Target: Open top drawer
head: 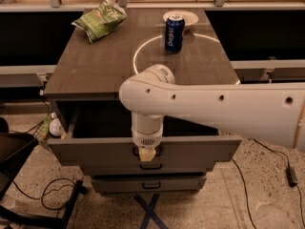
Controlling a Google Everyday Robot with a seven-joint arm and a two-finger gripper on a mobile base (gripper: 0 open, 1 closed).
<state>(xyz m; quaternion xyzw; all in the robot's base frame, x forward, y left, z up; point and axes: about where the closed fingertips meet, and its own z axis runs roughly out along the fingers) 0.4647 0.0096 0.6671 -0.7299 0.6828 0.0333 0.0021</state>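
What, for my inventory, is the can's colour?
The can is blue, camera view. The pincer is at the top drawer front.

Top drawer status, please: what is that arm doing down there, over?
End effector down at middle of top drawer front. Drawer stands pulled out, dark inside showing. Can and chip bag up on countertop, not blocking.
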